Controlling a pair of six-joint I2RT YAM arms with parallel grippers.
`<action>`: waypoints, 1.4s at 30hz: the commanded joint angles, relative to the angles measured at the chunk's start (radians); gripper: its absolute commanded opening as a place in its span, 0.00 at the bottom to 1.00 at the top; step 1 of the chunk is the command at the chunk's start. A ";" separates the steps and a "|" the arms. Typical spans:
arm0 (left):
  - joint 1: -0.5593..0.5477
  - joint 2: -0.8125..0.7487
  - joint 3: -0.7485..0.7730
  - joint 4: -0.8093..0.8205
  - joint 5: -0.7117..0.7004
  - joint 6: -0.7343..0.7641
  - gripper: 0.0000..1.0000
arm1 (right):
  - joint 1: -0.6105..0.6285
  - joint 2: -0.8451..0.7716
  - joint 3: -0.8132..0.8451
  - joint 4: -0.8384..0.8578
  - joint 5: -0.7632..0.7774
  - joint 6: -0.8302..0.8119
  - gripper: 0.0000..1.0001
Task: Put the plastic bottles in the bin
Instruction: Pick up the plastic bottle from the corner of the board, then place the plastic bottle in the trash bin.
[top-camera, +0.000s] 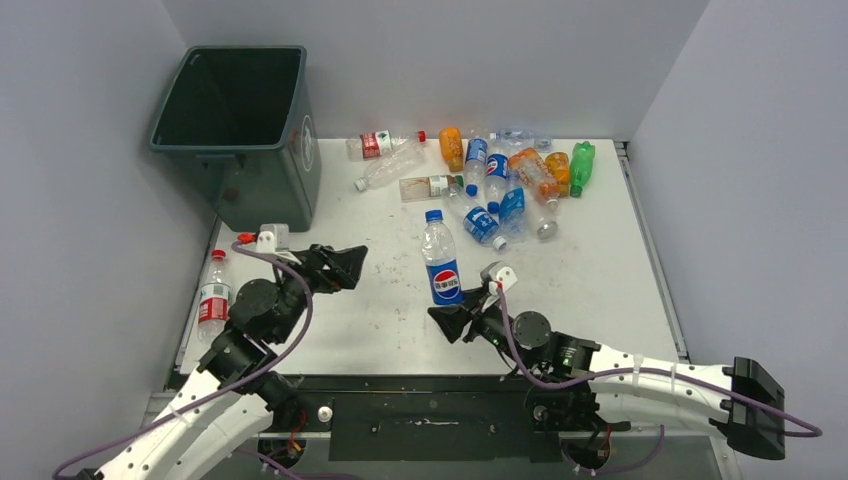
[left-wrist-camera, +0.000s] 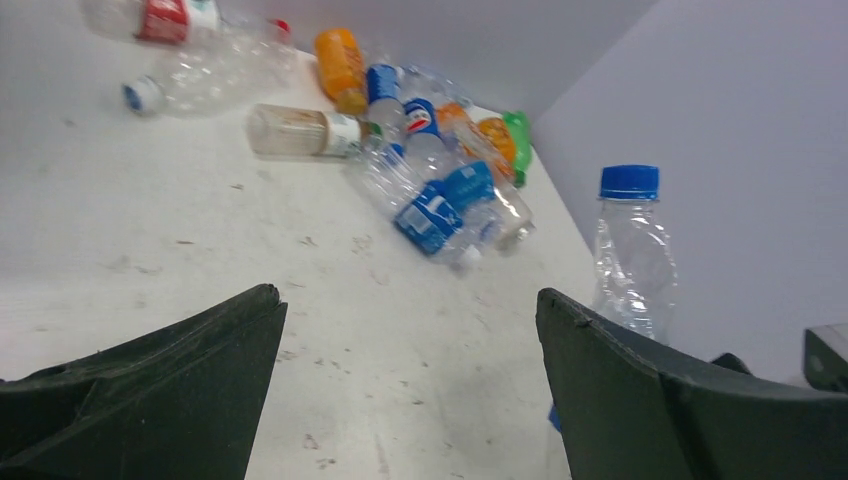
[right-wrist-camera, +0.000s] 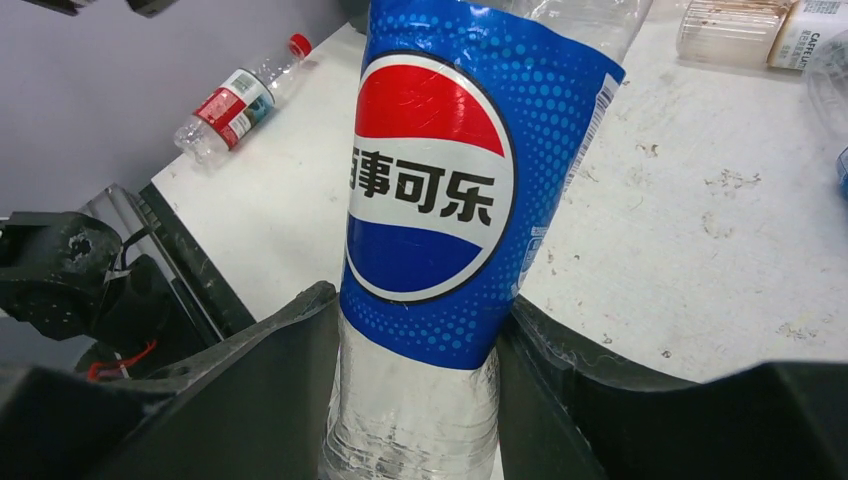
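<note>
White and scuffed, the tabletop (top-camera: 590, 270) sits between pale grey walls, with the tall dark green-grey plastic bin (top-camera: 268, 185) standing at your far left corner, its mouth open to the overhead camera. Your right gripper (top-camera: 452, 318) has its two black fingers (right-wrist-camera: 270, 380) pressed against either side of an upright clear plastic bottle with a blue cap and a blue, red and white cola label (right-wrist-camera: 430, 190) – they clamp it low down, below the label, near the middle of the table. Your left gripper (top-camera: 343, 268) hangs above the table near the bin's front corner, fingers (left-wrist-camera: 190, 380) spread wide with nothing between them; its wrist view looks across to that same upright bottle at its right. Most of the other bottles – clear, orange and one green – lie in a loose heap (top-camera: 505, 180) along the far edge, right of the bin. One clear bottle with a red label and red cap (top-camera: 213, 297) lies alone at the table's left edge, beside your left arm.
</note>
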 joint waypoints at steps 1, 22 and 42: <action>0.007 0.094 -0.026 0.296 0.244 -0.203 0.96 | 0.024 -0.075 -0.082 0.172 0.008 -0.048 0.05; -0.048 0.564 0.329 0.409 0.683 -0.246 0.85 | 0.173 -0.198 -0.148 0.247 0.040 -0.203 0.05; -0.122 0.562 0.362 0.354 0.661 -0.137 0.00 | 0.191 -0.191 -0.127 0.186 0.092 -0.195 0.46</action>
